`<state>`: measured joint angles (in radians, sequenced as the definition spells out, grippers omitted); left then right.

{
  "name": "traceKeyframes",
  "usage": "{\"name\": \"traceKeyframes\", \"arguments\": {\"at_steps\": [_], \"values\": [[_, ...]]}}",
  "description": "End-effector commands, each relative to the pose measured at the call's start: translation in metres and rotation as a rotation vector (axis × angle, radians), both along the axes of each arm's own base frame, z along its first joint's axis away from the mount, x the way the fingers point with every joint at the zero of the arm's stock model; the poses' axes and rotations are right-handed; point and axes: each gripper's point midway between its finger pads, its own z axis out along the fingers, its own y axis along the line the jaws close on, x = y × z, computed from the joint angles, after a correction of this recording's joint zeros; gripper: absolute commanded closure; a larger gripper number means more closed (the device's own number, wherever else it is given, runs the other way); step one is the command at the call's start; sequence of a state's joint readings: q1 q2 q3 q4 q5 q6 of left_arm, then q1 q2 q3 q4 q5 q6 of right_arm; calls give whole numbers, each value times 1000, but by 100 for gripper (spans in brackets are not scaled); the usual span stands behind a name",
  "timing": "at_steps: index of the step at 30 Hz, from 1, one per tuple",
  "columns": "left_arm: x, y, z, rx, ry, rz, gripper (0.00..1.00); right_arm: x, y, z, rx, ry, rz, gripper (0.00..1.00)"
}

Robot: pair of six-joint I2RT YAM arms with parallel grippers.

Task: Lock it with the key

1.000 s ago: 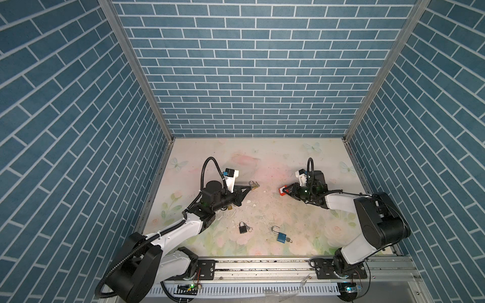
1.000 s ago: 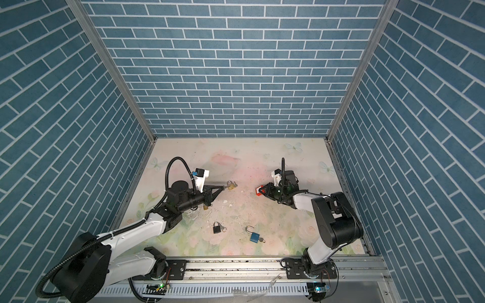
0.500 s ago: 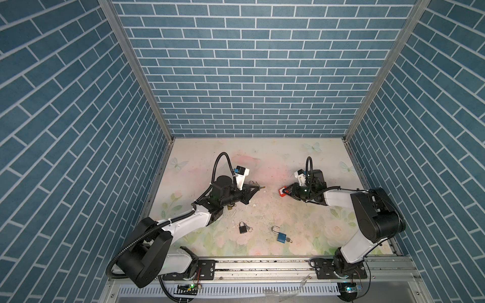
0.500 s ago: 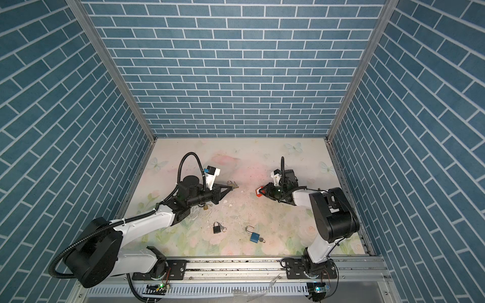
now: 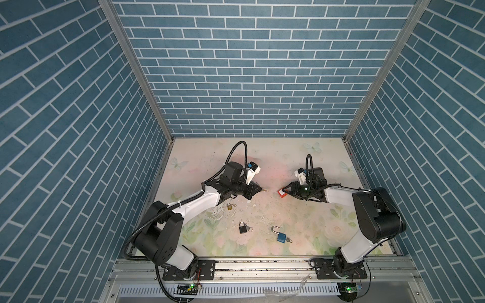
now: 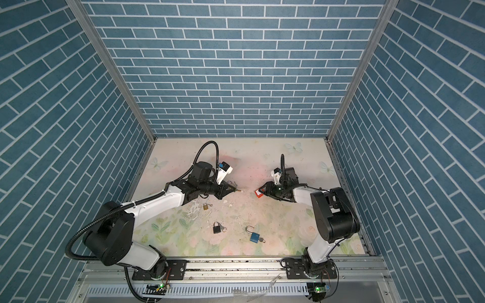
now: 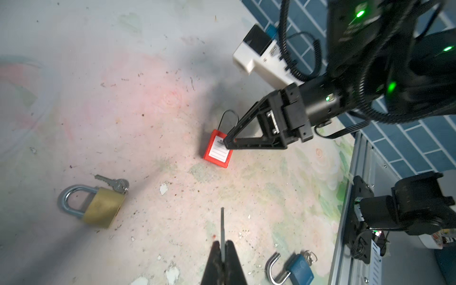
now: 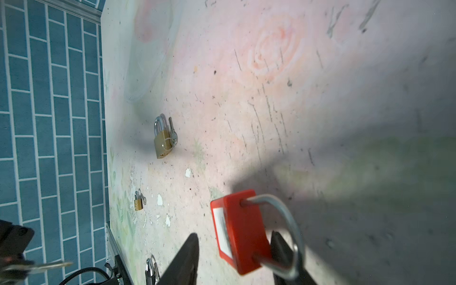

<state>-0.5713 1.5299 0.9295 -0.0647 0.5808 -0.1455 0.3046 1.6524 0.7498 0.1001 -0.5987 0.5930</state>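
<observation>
One red padlock point(image 8: 243, 232) — white label point(image 7: 218, 150), illegible

Left arm point(image 5: 194, 204) swings in from 8 o'clock. Left gripper point(image 7: 223, 243), clamped on key point(image 7: 222, 222), shifts toward 3 o'clock, so the gap to the red lock point(image 7: 218, 150) is narrower. Right gripper point(image 8: 235, 235) jaws spread wider; one finger point(image 8: 190, 254) now stands clear of the lock body.
</observation>
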Motion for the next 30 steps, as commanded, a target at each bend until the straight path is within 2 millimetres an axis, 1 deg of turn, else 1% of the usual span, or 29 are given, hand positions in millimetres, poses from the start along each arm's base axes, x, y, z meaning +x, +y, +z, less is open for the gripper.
{"name": "traceKeyframes", "arguments": {"at_steps": [1,6,10,16,19,22,30], "values": [[2,5,-6,87,15,-41,100,7,-14,16,-78,-41,-29,51],[12,-6,-11,112,48,-71,100,9,-31,26,-155,-54,-83,50],[19,-21,-17,108,74,-91,100,7,-35,36,-158,-68,-93,51],[6,-53,-38,81,163,-153,100,3,-34,49,-135,-97,-95,52],[0,-65,-49,55,202,-160,100,2,-35,51,-133,-107,-94,52],[0,-74,-58,46,219,-155,100,1,-35,51,-128,-106,-89,52],[13,-88,-76,27,241,-130,100,-1,-37,48,-123,-98,-90,53]]}}
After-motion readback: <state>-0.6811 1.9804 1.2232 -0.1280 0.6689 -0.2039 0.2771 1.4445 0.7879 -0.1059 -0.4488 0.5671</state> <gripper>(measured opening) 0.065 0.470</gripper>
